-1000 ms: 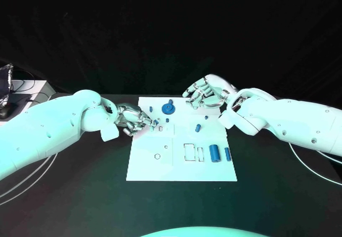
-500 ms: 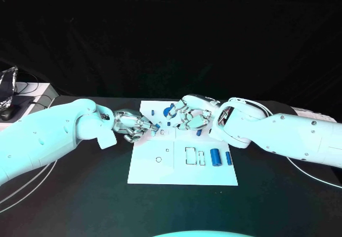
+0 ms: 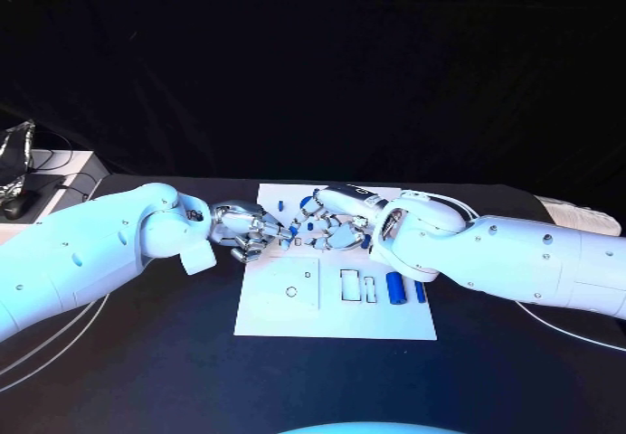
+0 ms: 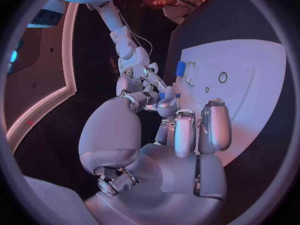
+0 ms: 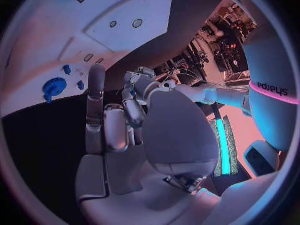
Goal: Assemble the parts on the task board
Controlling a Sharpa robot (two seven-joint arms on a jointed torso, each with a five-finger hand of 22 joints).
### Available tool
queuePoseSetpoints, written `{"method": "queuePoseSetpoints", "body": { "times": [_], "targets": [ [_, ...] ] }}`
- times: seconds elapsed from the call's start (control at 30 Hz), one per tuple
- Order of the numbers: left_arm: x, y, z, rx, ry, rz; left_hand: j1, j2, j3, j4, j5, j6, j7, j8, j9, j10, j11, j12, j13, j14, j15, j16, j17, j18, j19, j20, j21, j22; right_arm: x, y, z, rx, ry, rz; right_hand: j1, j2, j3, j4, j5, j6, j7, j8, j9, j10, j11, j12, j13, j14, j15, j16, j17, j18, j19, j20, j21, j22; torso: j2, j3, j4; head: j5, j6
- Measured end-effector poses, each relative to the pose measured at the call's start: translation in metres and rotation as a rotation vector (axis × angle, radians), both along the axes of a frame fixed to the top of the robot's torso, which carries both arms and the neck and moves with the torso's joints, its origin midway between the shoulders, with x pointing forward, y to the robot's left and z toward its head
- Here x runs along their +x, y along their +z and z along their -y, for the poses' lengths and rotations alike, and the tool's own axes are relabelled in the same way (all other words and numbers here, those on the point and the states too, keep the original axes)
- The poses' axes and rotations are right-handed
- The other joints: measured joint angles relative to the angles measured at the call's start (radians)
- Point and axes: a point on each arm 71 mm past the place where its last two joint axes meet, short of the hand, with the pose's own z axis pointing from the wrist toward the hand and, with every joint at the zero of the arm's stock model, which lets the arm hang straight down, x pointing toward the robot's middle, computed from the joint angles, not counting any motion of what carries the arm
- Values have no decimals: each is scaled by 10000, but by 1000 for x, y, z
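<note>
The white task board lies mid-table. My left hand is at the board's left edge and pinches a small blue part between thumb and finger. My right hand reaches across the board's far half, and its fingertips meet the left hand's at that part. Whether the right hand grips the part is hidden. The blue gear stands at the board's far end, with two small blue pegs beside it. Two blue cylinders lie on the board's right side.
The board has empty cut-outs: a rectangular slot, a round hole and small holes near its middle. My right forearm hangs over the board's right edge. Cables and equipment sit at the table's far left.
My right hand has swung from the board's far right corner leftward across the board to meet the left hand. The left hand has stayed at the board's left edge with the part.
</note>
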Motion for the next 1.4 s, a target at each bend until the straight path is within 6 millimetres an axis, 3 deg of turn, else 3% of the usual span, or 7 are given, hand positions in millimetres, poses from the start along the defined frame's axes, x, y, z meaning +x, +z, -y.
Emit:
{"method": "queuePoseSetpoints", "body": {
  "times": [0.2,0.27,0.9,0.93,1.4],
  "targets": [
    [-1,0,1,-37,-86,-25,-167,16,1,-1,-2,77,-5,-1,-1,37,31,75,65,0,0,0,0,0,0,0,34,0,0,0,-2,70,-100,204,-12,-6,54,54,-61,-1,1,0,0,39,28,166,184,0,0,108,131,0,0,0,0,57,0,0,6,16,-17],
    [-1,0,1,-39,-104,-32,-271,28,194,-194,-35,127,-16,-5,-3,89,-16,115,108,0,0,27,0,0,0,0,34,-1,0,1,-1,114,-138,265,-39,21,54,54,-77,-1,1,0,0,59,48,220,252,0,0,164,189,0,-1,1,54,70,0,2,4,27,-22],
    [-1,-1,1,40,-131,-13,-560,75,320,-262,-43,233,-20,-5,11,212,-39,191,172,-24,-24,88,0,0,0,0,72,-3,-3,2,-1,366,-200,419,-196,99,134,195,-113,150,66,76,28,135,126,543,583,-1,0,364,391,1,-1,2,172,285,7,8,-13,73,-34],
    [-1,-1,1,43,-133,-11,-622,61,444,-386,-74,233,-20,-8,11,212,-39,190,174,-36,-36,89,0,0,0,0,72,-3,-3,2,-1,362,-192,408,-196,99,117,212,-169,187,73,90,40,147,138,565,607,-1,0,418,405,-1,-1,2,185,311,7,8,-14,73,-34],
    [-1,-1,2,63,-150,2,-741,71,471,-360,-68,307,-17,-8,10,268,-55,190,194,-9,-64,127,0,1,0,0,72,-4,-4,-1,-5,344,-118,211,-353,152,95,406,-632,353,118,128,70,216,139,775,858,-3,75,580,555,1,72,76,369,570,-6,-12,-4,66,-60]
  ]
}}
